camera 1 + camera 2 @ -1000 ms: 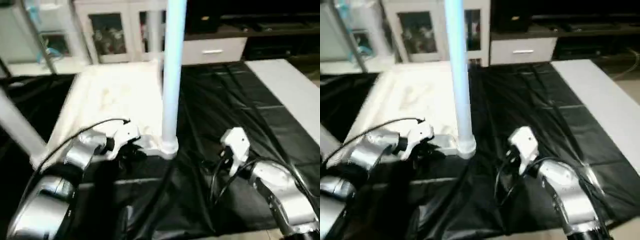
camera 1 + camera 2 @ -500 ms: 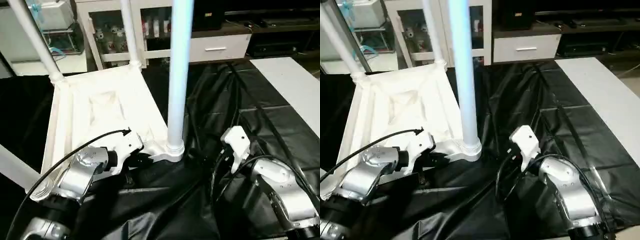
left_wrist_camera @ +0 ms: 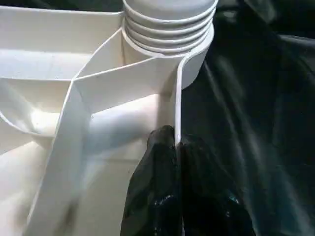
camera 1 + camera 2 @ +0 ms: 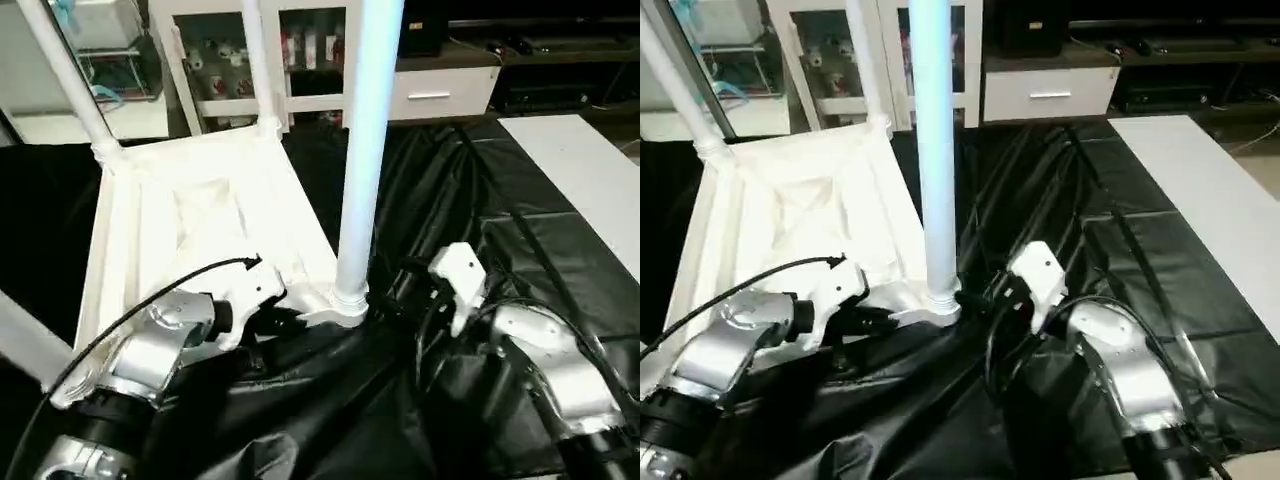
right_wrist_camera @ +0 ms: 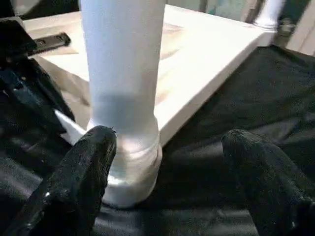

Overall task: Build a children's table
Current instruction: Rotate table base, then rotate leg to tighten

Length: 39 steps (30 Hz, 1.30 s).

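Looking down from the left eye view, the white tabletop (image 4: 205, 225) lies upside down on the black-covered worktop (image 4: 520, 230), ribbed underside facing up. A white leg (image 4: 362, 150) stands upright in the near corner socket (image 4: 348, 298). Two more legs (image 4: 70, 85) rise from the far corners, one at the far left and one (image 4: 258, 60) at the far right. A fourth leg (image 4: 25, 345) slants away at the near left corner. The left tool (image 4: 275, 322) sits at the near edge of the tabletop, just beside the near socket. The right tool (image 4: 420, 300) reaches toward the base of the upright leg from the other side, with black sheeting between them. A white panel (image 4: 580, 185) lies on the worktop at the right. A white cabinet (image 4: 300, 60) stands behind the worktop.

The right eye view gives the same layout: the left tool (image 4: 875, 318) at the rim near the socket and the right tool (image 4: 992, 292) close to the leg base.

In the left wrist view, the two black fingers (image 3: 157, 196) are pressed together on the thin outer rim wall (image 3: 176, 105) of the tabletop, one on each side of it. The threaded leg end (image 3: 170, 22) seats in the socket just beyond.

In the right wrist view, the fingers (image 5: 81, 177) stand wide apart. The near finger lies just beside the collar of the leg (image 5: 123, 73); whether it touches cannot be told. The other finger is well clear, over the black sheet. The tool holds nothing.
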### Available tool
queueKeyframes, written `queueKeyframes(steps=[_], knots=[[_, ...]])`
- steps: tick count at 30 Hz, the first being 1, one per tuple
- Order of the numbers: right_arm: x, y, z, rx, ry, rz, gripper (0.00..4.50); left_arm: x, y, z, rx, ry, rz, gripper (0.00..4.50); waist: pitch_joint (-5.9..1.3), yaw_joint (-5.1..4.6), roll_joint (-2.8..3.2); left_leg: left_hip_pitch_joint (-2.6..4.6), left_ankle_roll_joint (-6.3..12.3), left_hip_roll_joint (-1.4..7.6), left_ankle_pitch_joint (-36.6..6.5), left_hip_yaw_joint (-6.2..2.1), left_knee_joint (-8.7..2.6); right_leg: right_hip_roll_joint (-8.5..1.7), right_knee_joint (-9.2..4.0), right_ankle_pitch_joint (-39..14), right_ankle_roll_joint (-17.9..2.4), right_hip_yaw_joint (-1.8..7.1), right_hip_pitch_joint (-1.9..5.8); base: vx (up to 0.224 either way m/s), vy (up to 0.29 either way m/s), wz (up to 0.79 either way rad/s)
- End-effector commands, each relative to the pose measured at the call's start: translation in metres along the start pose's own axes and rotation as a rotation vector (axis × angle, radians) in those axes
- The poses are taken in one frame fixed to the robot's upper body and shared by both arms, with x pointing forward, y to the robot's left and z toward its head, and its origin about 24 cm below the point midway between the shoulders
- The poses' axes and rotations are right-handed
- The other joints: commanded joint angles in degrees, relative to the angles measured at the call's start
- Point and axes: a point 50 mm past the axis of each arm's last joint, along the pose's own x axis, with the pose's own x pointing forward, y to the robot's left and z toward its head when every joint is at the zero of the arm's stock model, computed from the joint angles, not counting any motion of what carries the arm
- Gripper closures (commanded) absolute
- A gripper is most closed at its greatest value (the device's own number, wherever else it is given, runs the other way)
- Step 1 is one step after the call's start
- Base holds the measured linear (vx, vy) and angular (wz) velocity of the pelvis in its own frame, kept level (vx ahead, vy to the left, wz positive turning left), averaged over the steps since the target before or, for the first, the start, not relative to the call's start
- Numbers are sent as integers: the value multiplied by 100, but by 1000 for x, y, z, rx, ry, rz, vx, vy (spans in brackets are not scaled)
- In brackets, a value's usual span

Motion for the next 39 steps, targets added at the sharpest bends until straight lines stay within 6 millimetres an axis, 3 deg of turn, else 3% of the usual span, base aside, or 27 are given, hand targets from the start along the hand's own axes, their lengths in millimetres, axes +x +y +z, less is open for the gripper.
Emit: queueKeyframes(steps=[1, 6, 9, 14, 16, 17, 19, 26, 30, 31, 39], knots=[[6, 2, 5, -16, -24, 49, 68, 13, -17, -8, -43, -7, -149, 448, -323, 11, -161, -22, 685, 363, -581, -107, -384, -390, -342, -1133, -1435, 231, 274, 0, 0, 0], [8, 2, 7, -3, -30, 123, 34, 15, -15, -4, 11, 17, -180, 450, -312, 39, -172, 10, 571, 377, -819, -112, -408, -401, -372, -1442, -1399, 239, 271, 0, 0, 0], [10, 0, 8, -13, -22, 161, 9, 16, -13, 0, 37, 25, -191, 450, -324, 70, -170, 36, 526, 383, -775, -104, -402, -389, -343, -1186, -1484, 240, 256, 0, 0, 0], [12, 2, 7, -38, -7, 206, 9, 15, -11, 2, 52, 29, -198, 450, -328, 127, -163, 37, 496, 386, -805, -102, -403, -397, -330, -1053, -1514, 238, 272, 0, 0, 0], [17, 3, 2, -52, 21, 219, 9, 16, -11, 3, 63, 31, -209, 450, -330, 142, -153, 34, 464, 383, -820, -105, -405, -400, -332, -1085, -1508, 237, 276, 0, 0, 0], [21, 3, 1, -51, 30, 226, 9, 16, -10, 4, 67, 32, -213, 450, -328, 149, -116, 39, 421, 374, -860, -104, -404, -397, -338, -1125, -1522, 237, 266, 0, 0, 0], [26, 3, -2, -51, 42, 234, 9, 15, -9, 4, 70, 33, -215, 450, -337, 164, -124, 49, 381, 376, -861, -103, -402, -397, -333, -1096, -1544, 236, 269, 0, 0, 0], [39, 4, -3, -36, 33, 240, 9, 14, -4, 4, 73, 40, -206, 450, -359, 182, -108, 38, 425, 386, -701, -105, -391, -392, -271, -606, -1689, 223, 288, 0, 0, 0], [42, 5, -1, -24, 16, 248, 24, 12, -3, 3, 71, 44, -204, 450, -350, 189, -112, 44, 405, 394, -804, -106, -401, -407, -284, -764, -1662, 227, 288, 0, 0, 0], [42, 5, -2, -23, 16, 251, 53, 12, -3, 3, 69, 46, -203, 450, -347, 189, -111, 47, 382, 395, -842, -106, -404, -407, -291, -826, -1654, 229, 286, 0, 0, 0], [42, 4, -5, -19, 13, 261, 120, 12, -3, 1, 63, 50, -212, 450, -347, 190, -94, 39, 352, 396, -877, -112, -412, -408, -290, -799, -1656, 228, 292, 0, 0, 0]])
